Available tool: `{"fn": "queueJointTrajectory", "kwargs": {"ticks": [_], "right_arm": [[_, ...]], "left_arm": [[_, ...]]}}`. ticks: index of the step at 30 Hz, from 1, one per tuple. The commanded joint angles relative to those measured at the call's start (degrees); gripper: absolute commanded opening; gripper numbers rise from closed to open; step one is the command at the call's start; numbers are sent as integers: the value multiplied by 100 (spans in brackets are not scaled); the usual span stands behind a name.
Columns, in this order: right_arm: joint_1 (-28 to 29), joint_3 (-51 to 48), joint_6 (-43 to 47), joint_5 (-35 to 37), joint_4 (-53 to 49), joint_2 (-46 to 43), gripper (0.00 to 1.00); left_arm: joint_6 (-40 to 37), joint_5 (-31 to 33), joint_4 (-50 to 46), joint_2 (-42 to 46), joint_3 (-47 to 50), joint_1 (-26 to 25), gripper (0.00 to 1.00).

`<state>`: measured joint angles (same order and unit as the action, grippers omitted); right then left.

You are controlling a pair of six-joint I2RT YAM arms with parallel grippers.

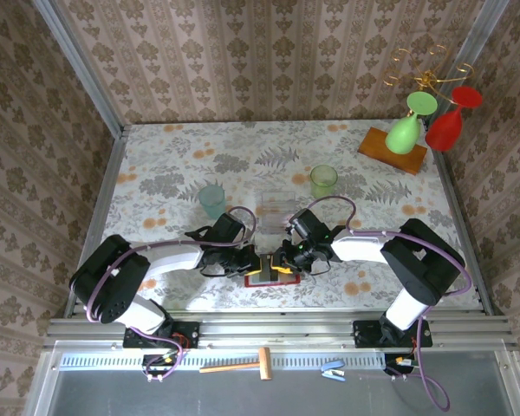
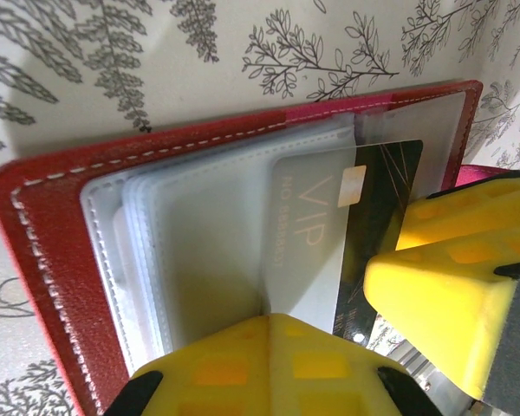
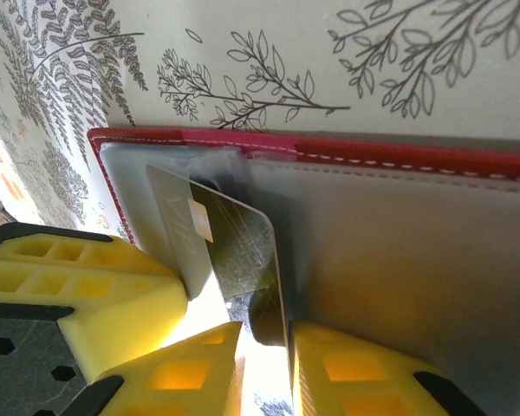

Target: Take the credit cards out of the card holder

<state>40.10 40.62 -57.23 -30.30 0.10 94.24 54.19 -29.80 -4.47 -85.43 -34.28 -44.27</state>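
Toward the left of the surface [image 1: 156, 165], a teal cup [image 1: 212, 200] is standing well behind the work. Nearer in, the left pincer [image 2: 273, 360] is sitting nearly shut, and it appears to be pinching the clear sleeves [image 2: 199, 243] of the card holder [image 2: 61, 251] between its fingers. The holder is lying open and flat at the near middle of the surface, between the two arms. A dark card [image 2: 386, 217] with gold VIP lettering is sticking part-way out of a sleeve in the holder's left half, tilted, its free corner reaching into the right pincer [image 3: 264, 364]. That pincer's jaws are standing only narrowly apart, straddling the card's edge. A strip of light is showing between one finger [image 3: 191, 373] and the card, so whether the pads are truly biting cannot be told. To do this step well, the right pincer is likely needing a firm pinch on bare card alone, not on sleeve plastic. A pull straight out along the sleeve's mouth would then follow, with the left one pinning the holder down — any twist is likely to jam the card or drag the holder along. Whether another card is sitting in the other sleeves cannot be told. Further right, a green cup [image 1: 323, 180] is standing well clear.
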Motion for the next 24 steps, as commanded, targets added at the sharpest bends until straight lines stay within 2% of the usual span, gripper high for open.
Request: {"fn": "queueJointTrajectory", "kwargs": {"ticks": [1,15,24], "right_arm": [[-46,-89,-26,-52,156,-136,22],[-134,-68,105,50,47,-141,13],[-296,-63,403,119,-317,-286,11]], "left_arm": [[-103,50,-256,-131,-35,-20,8],[-103,48,-277,-97,-26,-22,7],[-111,55,-326,-85,-69,-23,7]]}}
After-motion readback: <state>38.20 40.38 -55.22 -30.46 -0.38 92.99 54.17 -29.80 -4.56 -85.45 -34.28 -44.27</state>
